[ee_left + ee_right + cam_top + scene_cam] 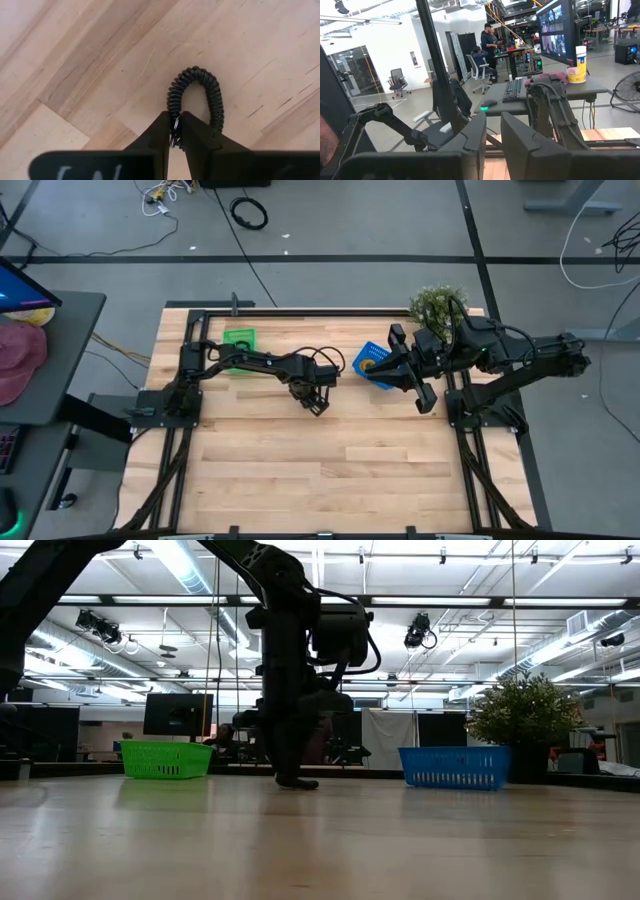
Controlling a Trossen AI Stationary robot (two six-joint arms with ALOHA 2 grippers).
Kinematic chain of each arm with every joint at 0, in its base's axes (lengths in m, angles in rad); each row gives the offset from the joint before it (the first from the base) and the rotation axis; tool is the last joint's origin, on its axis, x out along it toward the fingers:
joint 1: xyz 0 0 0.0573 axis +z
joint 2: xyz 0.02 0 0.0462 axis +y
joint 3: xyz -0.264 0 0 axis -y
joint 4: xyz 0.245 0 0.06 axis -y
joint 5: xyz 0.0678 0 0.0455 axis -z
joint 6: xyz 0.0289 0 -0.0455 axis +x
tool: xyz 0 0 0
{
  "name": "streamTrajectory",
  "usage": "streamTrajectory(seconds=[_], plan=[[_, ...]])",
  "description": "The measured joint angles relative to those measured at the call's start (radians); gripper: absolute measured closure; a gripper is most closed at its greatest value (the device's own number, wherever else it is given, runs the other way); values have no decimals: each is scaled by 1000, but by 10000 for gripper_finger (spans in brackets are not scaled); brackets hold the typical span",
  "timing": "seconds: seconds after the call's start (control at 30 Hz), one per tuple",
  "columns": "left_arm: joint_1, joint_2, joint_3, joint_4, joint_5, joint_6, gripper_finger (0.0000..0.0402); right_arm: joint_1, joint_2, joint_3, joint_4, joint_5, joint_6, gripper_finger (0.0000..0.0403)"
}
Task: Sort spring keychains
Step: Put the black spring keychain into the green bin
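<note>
A black spring keychain (200,85), a small coiled loop, lies on the wooden table near its middle. My left gripper (175,120) points down over it and is slightly open around one end of the loop; it also shows in the high view (316,405) and in the low view (297,781). My right gripper (424,398) waits level above the table's right side, its fingers (475,135) nearly together with nothing between them. Something orange (368,365) shows in the blue basket (380,370). My left gripper has the black keychain between its two fingers, not yet pinched, at the loop's end nearest the gripper, where a small metal ring (175,131) shows. The fingers come from above, pointing down. The rest of the coil (192,75) lies flat on the table.
A green basket (239,339) stands at the table's far left, also in the low view (165,758). The blue basket (455,766) stands at the far right, beside a potted plant (437,308). Bare wood stretches across the table's near half.
</note>
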Motion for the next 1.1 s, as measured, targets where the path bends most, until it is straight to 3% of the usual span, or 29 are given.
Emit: streamTrajectory(seconds=[0.3, 0.7, 0.97, 1.1], plan=[[-2, -33, 6, -32, 0, 28, 369, 0, 0, 0, 0, 0, 0, 341], [-3, -249, 9, -48, -81, 30, 369, 0, 0, 1, -3, 1, -3, 341], [-2, -459, 9, -13, -225, 45, 369, 0, 0, 1, -4, 1, -3, 341], [-21, -567, 9, 19, -392, 79, 369, 0, 0, 1, -3, 0, -3, 341]])
